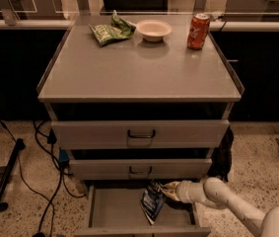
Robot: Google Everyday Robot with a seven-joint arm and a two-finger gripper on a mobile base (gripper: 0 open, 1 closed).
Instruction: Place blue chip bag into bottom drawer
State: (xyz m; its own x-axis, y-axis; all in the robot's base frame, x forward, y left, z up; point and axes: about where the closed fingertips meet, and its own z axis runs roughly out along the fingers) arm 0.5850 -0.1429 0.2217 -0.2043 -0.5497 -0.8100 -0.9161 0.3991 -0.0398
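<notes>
The blue chip bag (152,202), dark glossy foil with white lettering, stands tilted inside the open bottom drawer (114,212), toward its right half. My gripper (166,190) reaches in from the right on a white arm, just under the middle drawer's front. It sits at the bag's upper right edge, touching it. The bag's lower end rests near the drawer floor.
On the cabinet top (139,68) lie a green snack bag (109,30), a white bowl (154,29) and a red soda can (198,31). Two closed drawers with dark handles (141,134) are above. Black cables (50,181) and a stand leg (6,181) lie on the floor at left.
</notes>
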